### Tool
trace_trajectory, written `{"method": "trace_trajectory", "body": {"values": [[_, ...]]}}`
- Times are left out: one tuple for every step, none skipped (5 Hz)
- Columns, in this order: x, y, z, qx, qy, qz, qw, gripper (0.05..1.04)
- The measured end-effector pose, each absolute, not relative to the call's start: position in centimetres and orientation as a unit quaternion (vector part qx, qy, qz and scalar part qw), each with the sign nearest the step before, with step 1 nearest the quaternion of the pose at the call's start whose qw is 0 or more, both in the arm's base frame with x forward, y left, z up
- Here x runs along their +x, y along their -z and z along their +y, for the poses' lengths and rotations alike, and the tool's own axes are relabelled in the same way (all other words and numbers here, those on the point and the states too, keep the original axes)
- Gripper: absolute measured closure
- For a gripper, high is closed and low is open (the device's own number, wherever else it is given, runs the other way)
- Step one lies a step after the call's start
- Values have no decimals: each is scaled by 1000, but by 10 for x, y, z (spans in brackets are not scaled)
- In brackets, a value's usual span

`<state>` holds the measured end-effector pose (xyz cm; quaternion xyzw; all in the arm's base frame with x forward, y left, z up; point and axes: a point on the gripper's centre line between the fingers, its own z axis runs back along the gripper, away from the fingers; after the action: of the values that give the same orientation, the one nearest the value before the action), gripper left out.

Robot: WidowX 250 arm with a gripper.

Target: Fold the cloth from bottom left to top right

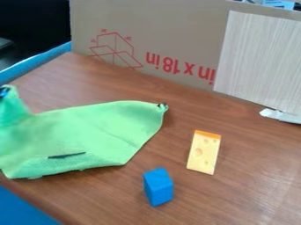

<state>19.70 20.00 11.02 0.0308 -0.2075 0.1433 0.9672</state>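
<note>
At the far left edge, what looks like a small dark part of my gripper (4,91) touches a raised peak of the green cloth; the rest of it is cut off by the view's edge. The green cloth (88,132) lies across the left half of the table, its left part lifted and bunched, its right part mostly flat with a rounded right end. A small dark piece sits at its upper right corner, and a short dark slit or mark crosses its lower middle.
A blue block (158,186) stands near the front, right of the cloth. A yellow cheese slice (204,152) lies farther right on the brown table (253,184). Behind stand a cardboard panel (176,35) and a pale board (258,61), with a white object (281,115) at its foot.
</note>
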Motion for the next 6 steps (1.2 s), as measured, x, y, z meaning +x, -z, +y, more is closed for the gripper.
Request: {"method": "trace_trajectory", "body": {"values": [[222, -119, 182, 13, -147, -202, 968, 1031], [248, -122, 159, 4, -146, -188, 971, 1031], [274, -135, 135, -3, -151, -190, 970, 1031], [295, -139, 115, -7, -142, -186, 972, 1031], [321, -145, 84, -3, -123, -190, 974, 1031], [336, -145, 75, 1, -127, -187, 974, 1032]]}}
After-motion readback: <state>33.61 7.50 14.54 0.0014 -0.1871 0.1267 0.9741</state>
